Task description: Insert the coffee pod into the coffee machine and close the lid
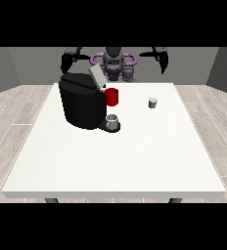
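Looking across the white table (135, 166), we see that the job has hardly begun. The coffee pod (152, 102) sits by itself on the table, well apart from the black coffee machine (82, 105). Nobody holds it. The lid (97, 75) on the machine stands up and open, so the pod can go in later. A small gray cup (113, 121) waits at the front of the machine, and a red part (112, 96) shows on its side.

Both hands are up high by the robot, far from the pod. The hand at the view's right (163, 61) hangs in the air and holds nothing. The hand at the view's left (66, 62) does the same. They are too small for us to tell how the fingers lie.

We think all is left to do: pick up the pod, put it in, shut the lid.

We cannot read any words or names on anything.
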{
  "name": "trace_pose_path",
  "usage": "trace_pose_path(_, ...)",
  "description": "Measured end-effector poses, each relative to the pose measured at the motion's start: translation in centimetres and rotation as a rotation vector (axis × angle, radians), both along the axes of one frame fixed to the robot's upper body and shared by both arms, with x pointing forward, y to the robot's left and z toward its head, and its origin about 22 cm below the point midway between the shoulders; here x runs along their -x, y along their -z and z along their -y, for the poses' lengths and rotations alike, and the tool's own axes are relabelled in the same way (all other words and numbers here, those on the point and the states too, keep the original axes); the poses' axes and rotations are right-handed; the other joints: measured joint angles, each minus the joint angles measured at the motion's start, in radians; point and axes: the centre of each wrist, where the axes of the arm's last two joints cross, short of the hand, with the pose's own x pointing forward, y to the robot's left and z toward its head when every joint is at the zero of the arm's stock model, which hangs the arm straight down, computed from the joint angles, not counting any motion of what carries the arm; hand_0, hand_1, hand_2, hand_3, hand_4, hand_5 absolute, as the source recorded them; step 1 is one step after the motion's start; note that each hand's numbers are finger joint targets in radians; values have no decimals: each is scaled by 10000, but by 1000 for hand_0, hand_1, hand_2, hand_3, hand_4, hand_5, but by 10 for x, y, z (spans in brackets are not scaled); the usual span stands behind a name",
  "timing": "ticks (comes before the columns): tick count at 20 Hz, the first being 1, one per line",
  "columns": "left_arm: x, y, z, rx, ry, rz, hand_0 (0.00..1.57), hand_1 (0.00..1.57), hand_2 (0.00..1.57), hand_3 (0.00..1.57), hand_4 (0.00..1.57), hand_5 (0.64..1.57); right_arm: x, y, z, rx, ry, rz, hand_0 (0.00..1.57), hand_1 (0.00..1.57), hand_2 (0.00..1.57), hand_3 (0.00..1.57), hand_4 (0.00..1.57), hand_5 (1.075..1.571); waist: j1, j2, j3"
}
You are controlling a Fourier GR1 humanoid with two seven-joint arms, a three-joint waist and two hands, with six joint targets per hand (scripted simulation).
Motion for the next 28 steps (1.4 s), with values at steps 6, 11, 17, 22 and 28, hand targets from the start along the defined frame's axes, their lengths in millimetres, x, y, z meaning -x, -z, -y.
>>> trace_pose_path(6, -25, -17, -36, -1032, -116, -129, 0, 0, 0, 0, 0, 1571, -7, -7, -6, -225, 99, 801, 0, 0, 0, 0, 158, 1571, -491, 546, 12)
trace_pose_path(11, -48, -24, -60, -1438, -508, -656, 0, 0, 0, 0, 0, 1571, -9, -15, -16, -369, -304, 1180, 0, 0, 0, 0, 186, 1571, -1055, 952, 15)
trace_pose_path(17, -68, -12, -67, -1886, -729, -1130, 0, 0, 0, 0, 0, 1571, -19, -25, -23, -431, -504, 1662, 0, 0, 0, 0, 283, 1571, -1244, 1571, 13)
trace_pose_path(22, -79, -1, -72, -2384, -798, -1642, 0, 0, 0, 0, 0, 1571, -23, -26, -31, -428, -577, 1444, 0, 0, 0, 0, 337, 1571, -1250, 1715, 11)
trace_pose_path(28, -94, 4, -53, -3265, -453, -2224, 0, 0, 375, 0, 0, 1571, -33, -16, -25, -433, -323, 859, 0, 0, 0, 0, 392, 1571, -1086, 1619, 13)
